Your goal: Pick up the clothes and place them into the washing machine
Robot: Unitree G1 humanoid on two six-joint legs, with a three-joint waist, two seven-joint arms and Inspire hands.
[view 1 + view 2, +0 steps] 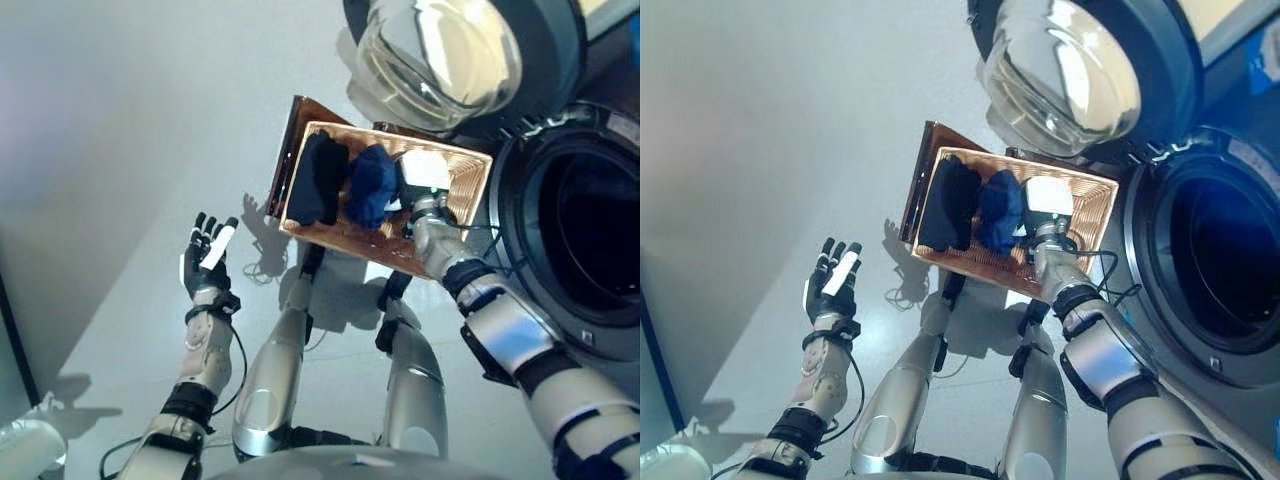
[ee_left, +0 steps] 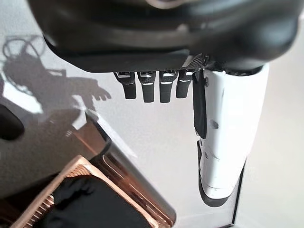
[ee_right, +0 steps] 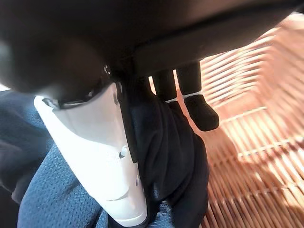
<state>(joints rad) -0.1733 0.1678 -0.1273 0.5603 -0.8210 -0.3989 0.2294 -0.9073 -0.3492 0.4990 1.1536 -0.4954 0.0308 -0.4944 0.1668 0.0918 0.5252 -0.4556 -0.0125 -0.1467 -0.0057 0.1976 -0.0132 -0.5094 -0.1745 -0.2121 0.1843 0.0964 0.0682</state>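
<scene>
Clothes (image 1: 345, 182): all in basket (image 1: 470, 180), washer (image 1: 590, 230) at 3 o'clock, drum looks empty.
Right robot hand (image 1: 1045, 235): in basket, pinching dark cloth.
Left robot hand (image 1: 205, 255): released, idle at 9.
Progress: first pick starting.

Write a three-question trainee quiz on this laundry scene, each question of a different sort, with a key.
1. True or false: the washing machine door is shut.
2. Which robot hand is down in the wicker basket? A) left robot hand B) right robot hand
3. Fill in: beside the blue garment in the basket lies a ___ garment.

Key: 1 false, it stands open. 2 B; its fingers curl round dark cloth, while the left hangs open over the floor. 3 black.
</scene>
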